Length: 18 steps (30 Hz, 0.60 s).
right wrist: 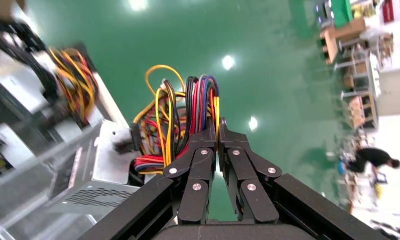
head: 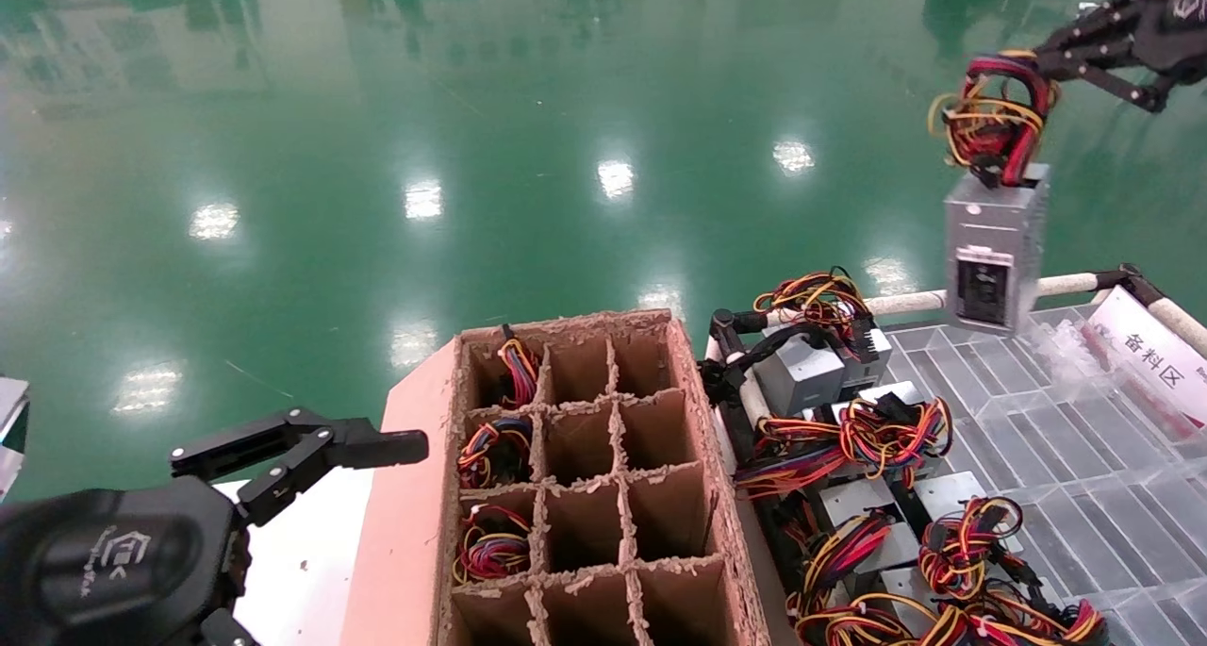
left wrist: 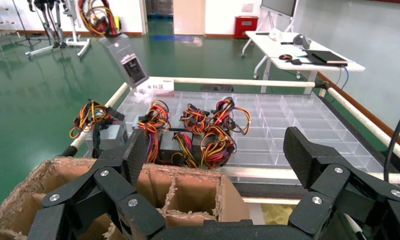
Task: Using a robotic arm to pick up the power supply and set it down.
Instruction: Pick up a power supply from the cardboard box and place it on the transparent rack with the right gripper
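The left hand (head: 377,448) sits low beside the cardboard box (head: 585,495), its fingers (left wrist: 133,155) spread wide and holding nothing. Some box slots hold wire bundles. More grey boxes with wires lie on the clear tray (head: 1056,410). High above the tray, the right hand (head: 1037,71) pinches the wires (right wrist: 198,115) of the power supply (head: 995,250), which hangs in the air
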Motion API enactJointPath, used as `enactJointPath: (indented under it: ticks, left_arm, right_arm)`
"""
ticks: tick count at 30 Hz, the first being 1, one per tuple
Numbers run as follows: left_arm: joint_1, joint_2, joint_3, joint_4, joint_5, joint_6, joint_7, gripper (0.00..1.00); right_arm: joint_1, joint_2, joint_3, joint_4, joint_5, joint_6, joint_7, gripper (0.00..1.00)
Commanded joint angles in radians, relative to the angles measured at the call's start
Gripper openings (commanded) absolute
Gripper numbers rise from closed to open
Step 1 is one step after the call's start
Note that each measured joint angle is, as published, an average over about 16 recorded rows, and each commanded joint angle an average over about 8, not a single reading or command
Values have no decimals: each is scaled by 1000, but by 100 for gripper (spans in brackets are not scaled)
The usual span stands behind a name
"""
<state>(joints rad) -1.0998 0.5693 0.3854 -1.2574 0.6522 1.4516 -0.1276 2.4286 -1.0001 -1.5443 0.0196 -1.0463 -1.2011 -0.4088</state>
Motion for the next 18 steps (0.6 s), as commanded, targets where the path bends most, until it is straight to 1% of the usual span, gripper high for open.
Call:
enactJointPath:
  ticks: [1, 9, 18]
  left_arm:
    - [0, 0, 0, 0, 0, 0, 0, 100]
    - [0, 0, 0, 0, 0, 0, 0, 100]
    - [0, 0, 0, 0, 0, 0, 0, 100]
  right_arm:
    - [-10, -3, -11, -9, -16, 29, -16, 0]
    - [-81, -22, -37, -19, -53, 119, -48, 0]
    - [-155, -50, -43, -17, -63, 212, -70, 0]
